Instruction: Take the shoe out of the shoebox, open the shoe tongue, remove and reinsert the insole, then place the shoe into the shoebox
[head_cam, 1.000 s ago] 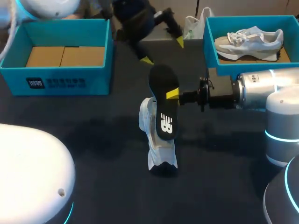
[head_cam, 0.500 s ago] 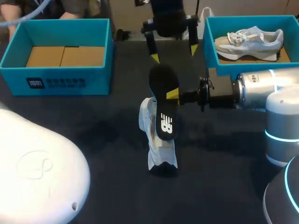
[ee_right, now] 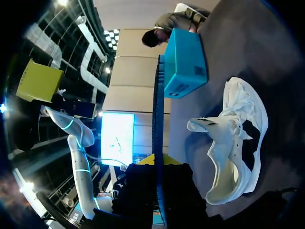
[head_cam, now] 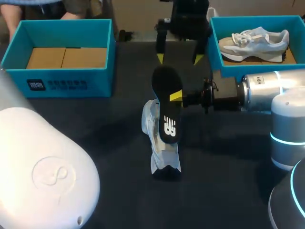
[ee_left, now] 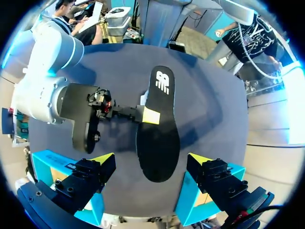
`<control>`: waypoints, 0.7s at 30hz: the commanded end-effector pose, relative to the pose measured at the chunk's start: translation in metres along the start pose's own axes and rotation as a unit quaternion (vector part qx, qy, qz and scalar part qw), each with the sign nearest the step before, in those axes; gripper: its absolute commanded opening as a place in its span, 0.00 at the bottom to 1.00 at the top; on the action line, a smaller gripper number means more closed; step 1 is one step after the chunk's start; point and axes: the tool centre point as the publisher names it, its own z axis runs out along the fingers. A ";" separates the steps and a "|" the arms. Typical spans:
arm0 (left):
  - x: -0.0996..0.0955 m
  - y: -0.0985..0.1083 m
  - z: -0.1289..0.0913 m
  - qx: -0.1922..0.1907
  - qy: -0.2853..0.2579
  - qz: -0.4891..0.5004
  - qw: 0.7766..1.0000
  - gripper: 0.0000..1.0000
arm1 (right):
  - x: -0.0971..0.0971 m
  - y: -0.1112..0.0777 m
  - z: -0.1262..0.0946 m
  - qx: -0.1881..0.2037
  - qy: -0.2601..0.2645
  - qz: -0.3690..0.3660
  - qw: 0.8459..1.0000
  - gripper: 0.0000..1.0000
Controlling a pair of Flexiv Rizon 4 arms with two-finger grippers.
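At bench [head_cam: 109, 129] middle: right fingers [head_cam: 176, 96] clamp insole [head_cam: 167, 107] above shoe [head_cam: 159, 152]; left fingers [head_cam: 160, 58] spread, empty, toward far edge. Insole out; reinsert next, likely needs toe end steered into shoe opening.

Left gripper [head_cam: 179, 58] swung from tilted to square, fingers spread wide, shifted along table [head_cam: 105, 129] far edge toward right shoebox [head_cam: 213, 47], now behind insole [head_cam: 167, 107] tip. Left arm elbow [head_cam: 43, 167] slid further in at near-left corner.

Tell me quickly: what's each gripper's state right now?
Left gripper: open, holding nothing.
Right gripper: shut on the insole.
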 end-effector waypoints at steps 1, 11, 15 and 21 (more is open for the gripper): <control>0.009 0.001 0.001 0.004 -0.036 -0.001 0.999 1.00 | 0.000 0.000 0.001 0.000 -0.002 0.000 1.000 0.00; 0.042 -0.012 0.001 -0.021 -0.228 0.042 0.973 1.00 | 0.000 0.000 0.001 0.000 -0.002 0.000 1.000 0.00; 0.058 -0.020 0.005 -0.020 -0.325 0.055 0.944 1.00 | 0.000 0.000 0.001 0.000 -0.002 0.000 1.000 0.00; 0.072 -0.017 0.013 0.036 -0.451 0.047 0.891 1.00 | 0.000 0.000 0.001 0.000 -0.002 0.000 1.000 0.00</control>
